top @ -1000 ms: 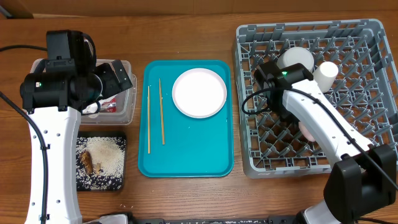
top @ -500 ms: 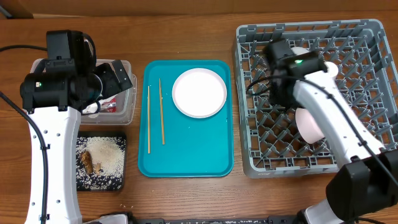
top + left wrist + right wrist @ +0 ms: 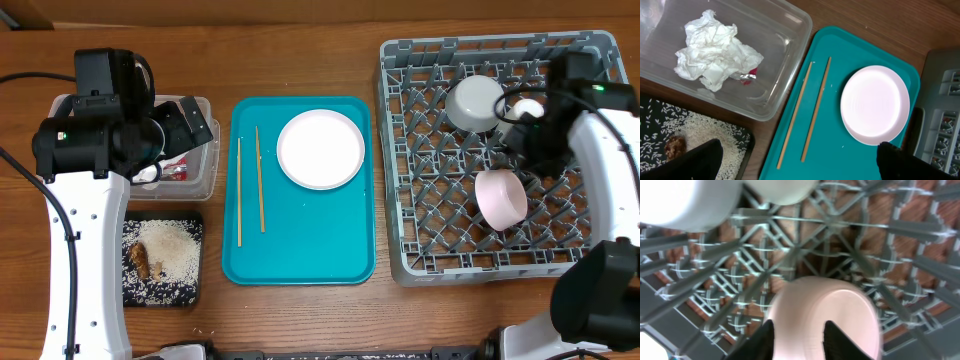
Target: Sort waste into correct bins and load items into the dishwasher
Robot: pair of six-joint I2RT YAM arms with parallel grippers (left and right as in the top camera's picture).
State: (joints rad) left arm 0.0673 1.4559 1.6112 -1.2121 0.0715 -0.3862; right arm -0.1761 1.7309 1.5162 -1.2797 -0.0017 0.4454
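Noted wood-grain desk [image 3: 300, 60], clear glossy plastic tub [image 3: 782, 75], crumpled paper napkin [image 3: 715, 50], smooth teal plastic tray [image 3: 300, 240], thin wooden chopsticks [image 3: 816, 110], matt grey plastic rack [image 3: 440, 230], smooth white plate [image 3: 320, 150].

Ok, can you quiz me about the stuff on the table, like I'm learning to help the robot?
1. True or false: the white plate sits in the grey dish rack.
2. Which of these lies in the clear tub? A a spoon, B a crumpled napkin, C a banana.
3. How many chopsticks lie on the teal tray?
Key: 1 false, the plate is on the teal tray. 2 B. 3 two.
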